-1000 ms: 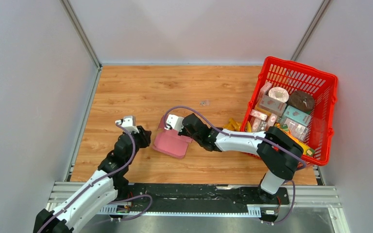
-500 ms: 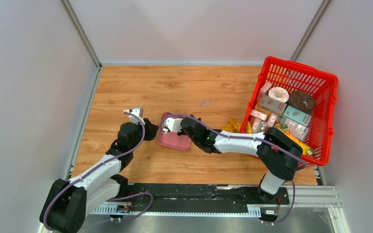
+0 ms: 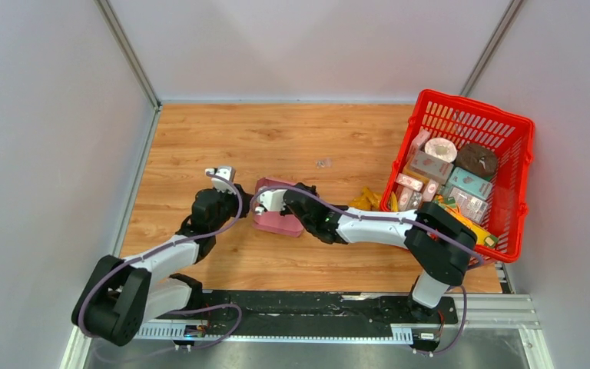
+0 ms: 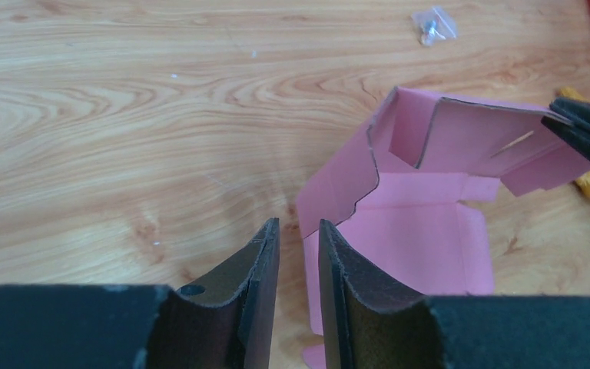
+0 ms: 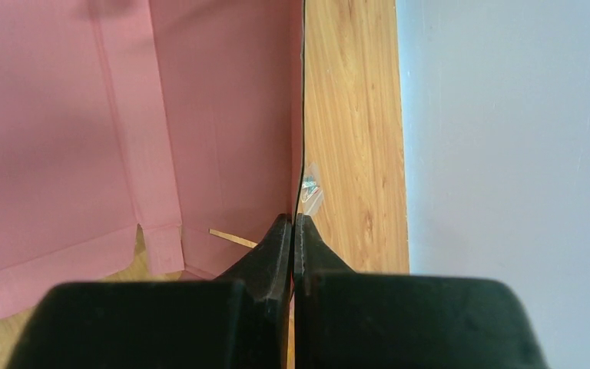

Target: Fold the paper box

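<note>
- My right pincer [image 5: 293, 223] grips one upright wall of the paper box [image 5: 84, 154], its fingers pressed flat on the thin panel.
- My left pincer [image 4: 298, 231] is narrow, with only a slit between its fingers. It is empty and sits just beside the adjoining left wall.
- The half-raised paper box rests on the table [image 3: 276, 138] between both pincers.

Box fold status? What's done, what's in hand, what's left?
Done: the paper box is partly erected, with its left wall and a far panel standing up from the flat base.
In hand: the right pincer is clamped on a raised wall edge. The left pincer sits at the left wall, jaws narrowly apart.
Left: flaps are untucked and the box is open, not yet a closed block.
</note>
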